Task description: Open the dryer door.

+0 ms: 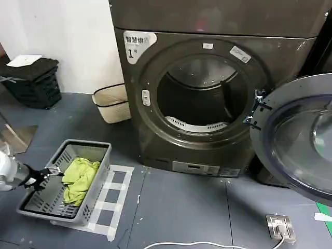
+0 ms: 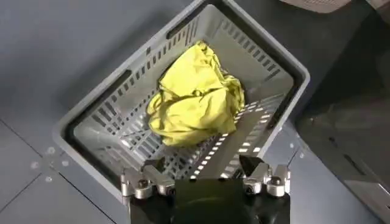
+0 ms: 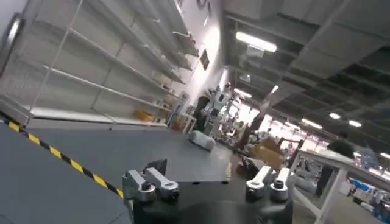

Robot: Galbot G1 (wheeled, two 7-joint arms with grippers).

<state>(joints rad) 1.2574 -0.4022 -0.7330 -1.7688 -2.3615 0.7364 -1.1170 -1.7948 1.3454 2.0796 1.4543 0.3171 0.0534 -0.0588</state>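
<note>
Swinging wide at 3 o'clock, the dryer door [image 1: 298, 137] is open; left gripper [image 1: 52, 171] spread empty over the basket [image 1: 98, 171], right gripper [image 3: 207, 182] spread empty too.

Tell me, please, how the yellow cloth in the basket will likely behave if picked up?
The cloth lies crumpled in soft folds, so it will probably hang limp. It looks thin, so likely light. A fold might snag in the slotted basket, below the open left pincer.
</note>
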